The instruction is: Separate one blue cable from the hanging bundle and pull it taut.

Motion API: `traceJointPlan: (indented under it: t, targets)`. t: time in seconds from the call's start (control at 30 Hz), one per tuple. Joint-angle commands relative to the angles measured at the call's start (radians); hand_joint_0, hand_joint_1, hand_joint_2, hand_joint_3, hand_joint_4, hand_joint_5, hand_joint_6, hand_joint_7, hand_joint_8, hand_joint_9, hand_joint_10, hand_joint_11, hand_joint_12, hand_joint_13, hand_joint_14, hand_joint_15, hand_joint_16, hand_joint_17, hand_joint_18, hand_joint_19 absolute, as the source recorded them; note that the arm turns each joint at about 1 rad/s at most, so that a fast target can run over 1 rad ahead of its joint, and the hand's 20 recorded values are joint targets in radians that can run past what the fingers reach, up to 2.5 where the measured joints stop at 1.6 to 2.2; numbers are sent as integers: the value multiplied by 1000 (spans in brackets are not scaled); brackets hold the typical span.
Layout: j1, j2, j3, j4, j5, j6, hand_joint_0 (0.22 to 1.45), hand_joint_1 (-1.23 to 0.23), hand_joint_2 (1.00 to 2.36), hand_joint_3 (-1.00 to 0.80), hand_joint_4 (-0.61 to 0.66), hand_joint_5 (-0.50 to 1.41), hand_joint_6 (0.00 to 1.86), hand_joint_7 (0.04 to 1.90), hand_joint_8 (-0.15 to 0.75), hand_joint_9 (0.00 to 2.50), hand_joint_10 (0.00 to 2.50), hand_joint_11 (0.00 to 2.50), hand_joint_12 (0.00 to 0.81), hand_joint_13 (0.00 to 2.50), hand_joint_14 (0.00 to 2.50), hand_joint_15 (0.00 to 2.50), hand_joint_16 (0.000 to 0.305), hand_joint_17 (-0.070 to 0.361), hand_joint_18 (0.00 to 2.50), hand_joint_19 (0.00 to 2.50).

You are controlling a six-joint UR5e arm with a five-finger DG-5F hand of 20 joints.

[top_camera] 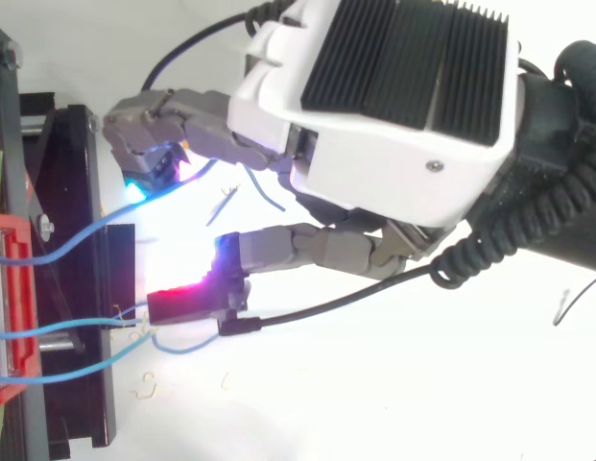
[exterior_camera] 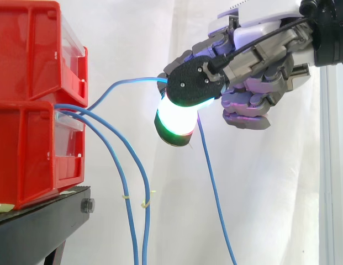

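Centre frame, the hand [exterior_camera: 254,72], fingers [exterior_camera: 174,118] curled, pinched 1 blue cable [exterior_camera: 124,83] clear of 2 other cables [exterior_camera: 147,237]; a tautening rightward pull looked next.

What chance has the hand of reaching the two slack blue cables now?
Probably not yet: the path to the slack cables looks open, but the hand seems closed on the pulled-out blue cable and would have to drop it.
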Motion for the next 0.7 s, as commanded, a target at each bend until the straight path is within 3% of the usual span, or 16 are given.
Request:
traceJointPlan:
  t: [0.0, 0.3, 0.37, 0.4, 0.43, 0.47, 0.53, 0.57, 0.63, 0.67]
  targets:
    - [-1, 0, 0, 6, -1, -79, 749, -808, 1020, -260, 205, 99, 507, 1262, 169, 2351, 1, 2405, 283, 1403, 1205, 1324, 34, 77, 1185, 1446]
    - [1, 0, 0, 9, -24, -274, 749, -806, 1020, -255, 207, 99, 507, 1263, 171, 2355, 0, 2411, 283, 1409, 1188, 1336, 34, 78, 1183, 1446]
    - [1, 0, 0, 15, -25, -338, 749, -806, 1020, -255, 208, 99, 507, 1258, 171, 2355, 1, 2408, 285, 1411, 1182, 1343, 34, 77, 1185, 1439]
    - [-1, 0, -2, 26, -27, -412, 749, -805, 1021, -259, 207, 99, 507, 1257, 170, 2354, 0, 2411, 286, 1409, 1178, 1360, 34, 77, 1184, 1444]
    - [-1, 0, -2, 26, -27, -412, 748, -805, 1021, -255, 208, 99, 507, 1257, 170, 2355, 0, 2391, 284, 1410, 1182, 1338, 34, 77, 1183, 1449]
    - [1, 2, -6, 44, -27, -495, 749, -805, 1020, -259, 209, 99, 507, 1258, 170, 2353, 0, 2405, 284, 1412, 1180, 1337, 35, 78, 1184, 1442]
    - [-1, 8, -17, 77, -27, -574, 749, -804, 1020, -259, 207, 99, 507, 1257, 170, 2353, 0, 2407, 285, 1411, 1176, 1356, 34, 76, 1184, 1444]
    - [1, 14, -40, 104, -27, -623, 750, -803, 1020, -262, 207, 99, 507, 1251, 171, 2353, 1, 2408, 287, 1412, 1177, 1347, 35, 78, 1182, 1445]
    - [1, 23, -68, 152, -27, -666, 748, -803, 1021, -254, 212, 99, 507, 1258, 172, 2355, 0, 2390, 285, 1410, 1175, 1357, 34, 76, 1180, 1448]
    - [1, 46, -114, 229, -27, -714, 748, -803, 1021, -255, 212, 99, 507, 1254, 171, 2355, 0, 2386, 285, 1411, 1180, 1343, 34, 77, 1180, 1446]
